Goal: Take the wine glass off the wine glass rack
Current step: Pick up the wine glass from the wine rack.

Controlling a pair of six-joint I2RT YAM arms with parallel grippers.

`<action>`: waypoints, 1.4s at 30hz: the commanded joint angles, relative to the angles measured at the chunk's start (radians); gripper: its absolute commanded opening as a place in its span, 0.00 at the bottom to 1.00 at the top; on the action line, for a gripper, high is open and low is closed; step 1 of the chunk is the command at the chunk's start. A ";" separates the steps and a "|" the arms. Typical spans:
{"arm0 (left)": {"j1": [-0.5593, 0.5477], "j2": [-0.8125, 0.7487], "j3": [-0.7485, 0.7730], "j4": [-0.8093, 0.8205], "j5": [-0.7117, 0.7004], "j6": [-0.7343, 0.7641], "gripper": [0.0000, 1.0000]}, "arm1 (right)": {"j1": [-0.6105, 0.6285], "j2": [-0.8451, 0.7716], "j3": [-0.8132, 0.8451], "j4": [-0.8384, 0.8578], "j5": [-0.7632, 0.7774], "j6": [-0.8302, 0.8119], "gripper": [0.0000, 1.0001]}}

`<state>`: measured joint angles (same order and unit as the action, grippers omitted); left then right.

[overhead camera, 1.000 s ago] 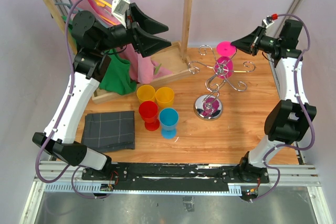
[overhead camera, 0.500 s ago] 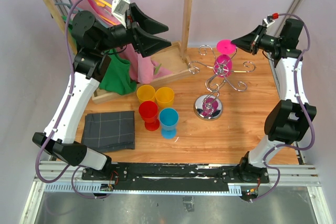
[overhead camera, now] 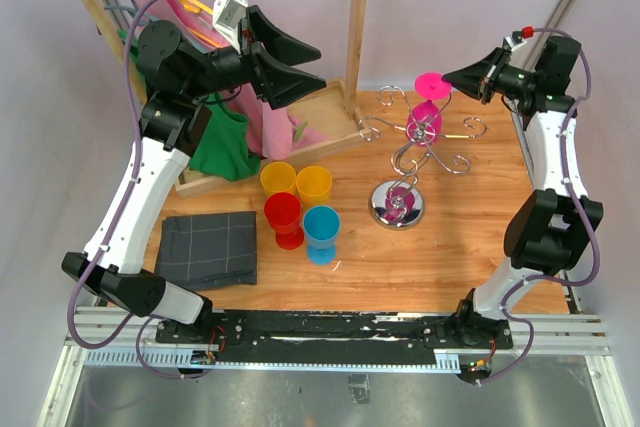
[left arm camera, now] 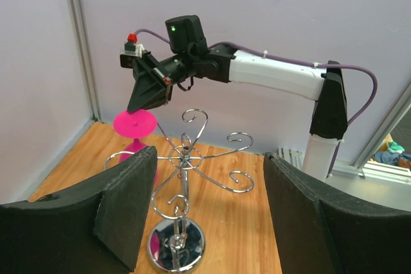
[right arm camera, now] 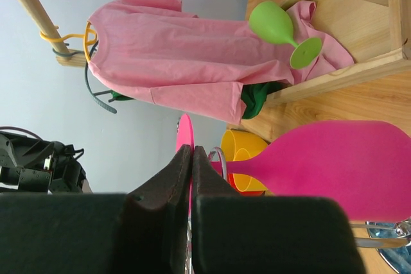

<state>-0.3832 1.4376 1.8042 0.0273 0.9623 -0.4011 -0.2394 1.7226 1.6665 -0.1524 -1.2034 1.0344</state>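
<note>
Table (overhead camera: 450,247): orange-brown wood, my arms bolted at its near edge.
Wine glass rack (overhead camera: 398,205): chrome, right of centre.
Wine glass (overhead camera: 427,119): pink, hanging foot-up on a rear hook.
My left gripper (overhead camera: 315,65): spread wide, empty, raised.
My right gripper (overhead camera: 447,76): pinching the glass's foot rim.

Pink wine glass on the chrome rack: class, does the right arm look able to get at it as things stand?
Likely yes: the right gripper is shut on the foot of the pink wine glass, with the wine glass rack not blocking it.
</note>
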 commanded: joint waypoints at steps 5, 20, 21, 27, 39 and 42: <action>-0.010 -0.003 0.011 0.014 0.006 -0.005 0.72 | -0.040 -0.020 -0.017 0.036 0.025 0.014 0.01; -0.011 -0.003 0.010 0.014 0.008 -0.006 0.72 | -0.071 -0.041 -0.034 0.032 0.039 0.019 0.01; -0.011 -0.004 0.009 0.015 0.008 -0.007 0.72 | -0.074 -0.043 -0.037 0.032 0.039 0.019 0.01; -0.013 0.000 0.011 0.020 0.010 -0.011 0.72 | -0.090 -0.061 -0.048 0.033 0.033 0.020 0.01; -0.014 -0.003 0.007 0.022 0.012 -0.010 0.72 | -0.090 -0.125 -0.096 0.034 0.024 0.022 0.01; -0.014 -0.003 0.006 0.024 0.012 -0.013 0.72 | -0.091 -0.141 -0.108 0.034 0.023 0.022 0.01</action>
<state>-0.3897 1.4376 1.8042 0.0284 0.9630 -0.4023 -0.3023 1.6321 1.5753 -0.1452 -1.1664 1.0489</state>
